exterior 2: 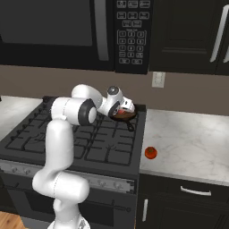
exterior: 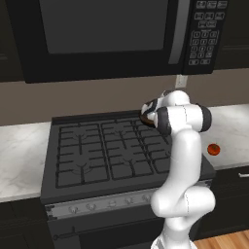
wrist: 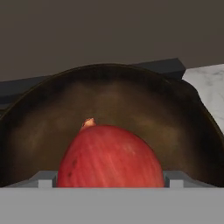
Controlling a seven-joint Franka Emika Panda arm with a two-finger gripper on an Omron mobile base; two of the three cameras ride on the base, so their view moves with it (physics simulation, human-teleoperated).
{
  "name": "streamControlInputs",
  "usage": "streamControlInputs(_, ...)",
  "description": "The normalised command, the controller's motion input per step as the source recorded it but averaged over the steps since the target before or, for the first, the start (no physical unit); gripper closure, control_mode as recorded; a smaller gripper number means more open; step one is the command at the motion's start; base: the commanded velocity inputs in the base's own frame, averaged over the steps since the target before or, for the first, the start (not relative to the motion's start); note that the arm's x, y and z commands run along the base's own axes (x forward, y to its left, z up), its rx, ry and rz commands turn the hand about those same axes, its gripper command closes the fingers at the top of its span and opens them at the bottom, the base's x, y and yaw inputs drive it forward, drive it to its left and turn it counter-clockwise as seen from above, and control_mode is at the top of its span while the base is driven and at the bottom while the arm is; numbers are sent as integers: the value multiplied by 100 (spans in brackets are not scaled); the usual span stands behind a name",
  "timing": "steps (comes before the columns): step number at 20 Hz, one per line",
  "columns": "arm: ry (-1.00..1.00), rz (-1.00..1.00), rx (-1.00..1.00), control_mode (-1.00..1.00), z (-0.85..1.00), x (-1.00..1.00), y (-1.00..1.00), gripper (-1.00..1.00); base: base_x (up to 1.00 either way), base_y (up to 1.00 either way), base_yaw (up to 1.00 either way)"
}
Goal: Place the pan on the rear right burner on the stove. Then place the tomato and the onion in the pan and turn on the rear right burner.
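Note:
The dark pan (exterior 2: 126, 116) sits on the rear right burner (exterior 2: 117, 129) of the black stove (exterior: 97, 151), its thin handle pointing to the front. My gripper (exterior 2: 121, 109) hangs just over the pan. In the hand view the gripper (wrist: 111, 179) is shut on the onion (wrist: 109, 157), a red-skinned ball with a small tip that touches both finger pads, with the pan's brown inside (wrist: 131, 109) right behind it. The bright red tomato (exterior 2: 150, 152) lies on the marble counter to the right of the stove, also in the left base view (exterior: 213, 149).
A black microwave (exterior: 107, 34) hangs low above the stove. The silver knob strip (exterior: 97, 206) runs along the stove's front. Marble counter (exterior 2: 192, 138) lies on both sides, and a wall outlet (exterior 2: 157, 79) is to the right of the pan.

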Motion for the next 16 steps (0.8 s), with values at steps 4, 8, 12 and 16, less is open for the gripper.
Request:
streamControlInputs(4, 5, 0, 0, -100, -13, 12, 2, 100, 0, 0, 0)
streamControlInputs(8, 2, 0, 0, -100, -4, 8, 3, -100, 0, 0, 0)
streamControlInputs(12, 0, 0, 0, -100, 0, 0, 0, -100, 0, 0, 0)
streamControlInputs(16, 0, 0, 0, -100, 0, 0, 0, -100, 0, 0, 0)
